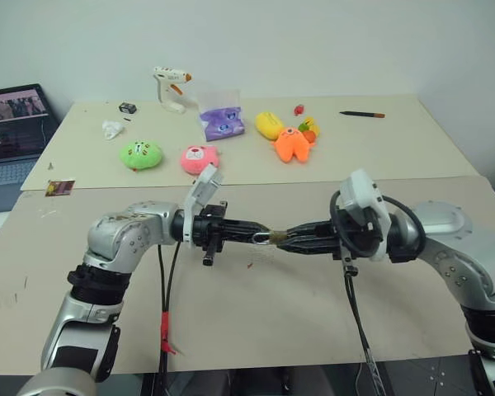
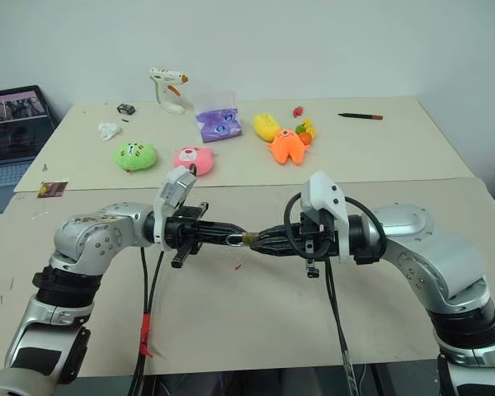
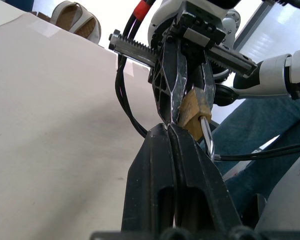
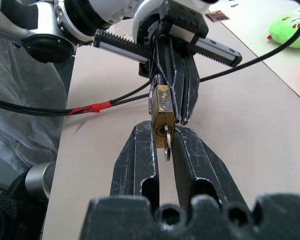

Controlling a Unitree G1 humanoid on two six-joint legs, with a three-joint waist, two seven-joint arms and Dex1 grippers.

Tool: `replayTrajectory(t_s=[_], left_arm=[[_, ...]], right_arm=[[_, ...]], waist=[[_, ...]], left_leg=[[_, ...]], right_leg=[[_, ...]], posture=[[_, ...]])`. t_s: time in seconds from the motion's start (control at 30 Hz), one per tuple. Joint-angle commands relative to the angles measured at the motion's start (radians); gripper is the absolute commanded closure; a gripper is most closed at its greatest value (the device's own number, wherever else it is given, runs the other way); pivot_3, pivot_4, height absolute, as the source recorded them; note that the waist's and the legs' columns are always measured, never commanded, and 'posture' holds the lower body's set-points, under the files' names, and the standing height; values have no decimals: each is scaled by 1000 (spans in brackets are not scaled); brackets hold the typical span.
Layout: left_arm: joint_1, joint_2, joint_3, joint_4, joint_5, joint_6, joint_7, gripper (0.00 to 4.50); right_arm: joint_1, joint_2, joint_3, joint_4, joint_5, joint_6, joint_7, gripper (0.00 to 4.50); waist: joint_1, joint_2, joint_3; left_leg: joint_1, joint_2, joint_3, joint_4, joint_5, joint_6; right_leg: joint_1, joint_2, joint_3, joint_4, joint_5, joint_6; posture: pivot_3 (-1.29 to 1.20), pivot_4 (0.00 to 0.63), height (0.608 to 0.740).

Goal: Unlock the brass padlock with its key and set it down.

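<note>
You are holding the padlock [image 4: 162,114] in mid-air between the two grippers, above the table [image 1: 256,305], not resting on it. Your right gripper [image 4: 163,136] is pinching the brass body's lower end, so the padlock is standing straight out past its fingertips, with the long axis running along the fingers toward the other hand. The key [image 4: 167,145] appears to be sitting in the bottom of the body, its silvery bow hanging in the gap between the right fingers, though it is too small to be sure how deep it is seated.

Your left gripper [image 3: 171,127] is squeezed fully shut, its tips meeting the padlock's far end where the thin shackle is; I cannot tell whether it is clamping the shackle or only touching beside it.

So both jaws are facing each other tip to tip, and the padlock is lying in line between them. The turn looks to depend on that shared axis: key end toward the right hand, shackle end toward the left.
</note>
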Motion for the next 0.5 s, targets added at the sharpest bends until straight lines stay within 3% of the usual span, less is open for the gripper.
replayTrajectory(t_s=[0.03, 0.5], left_arm=[[-19, -2, 30, -20, -30, 8, 5, 4416], [18, -4, 31, -52, -39, 16, 21, 4416]], right_arm=[[-7, 6, -5, 9, -27, -50, 17, 4377], [-63, -2, -52, 80, -30, -64, 72, 4377]], waist=[[0, 0, 0], [0, 0, 0]], left_leg=[[0, 0, 0, 0, 0, 0], [0, 0, 0, 0, 0, 0]], right_leg=[[0, 0, 0, 0, 0, 0], [0, 0, 0, 0, 0, 0]], posture=[[0, 150, 740], [0, 150, 740]])
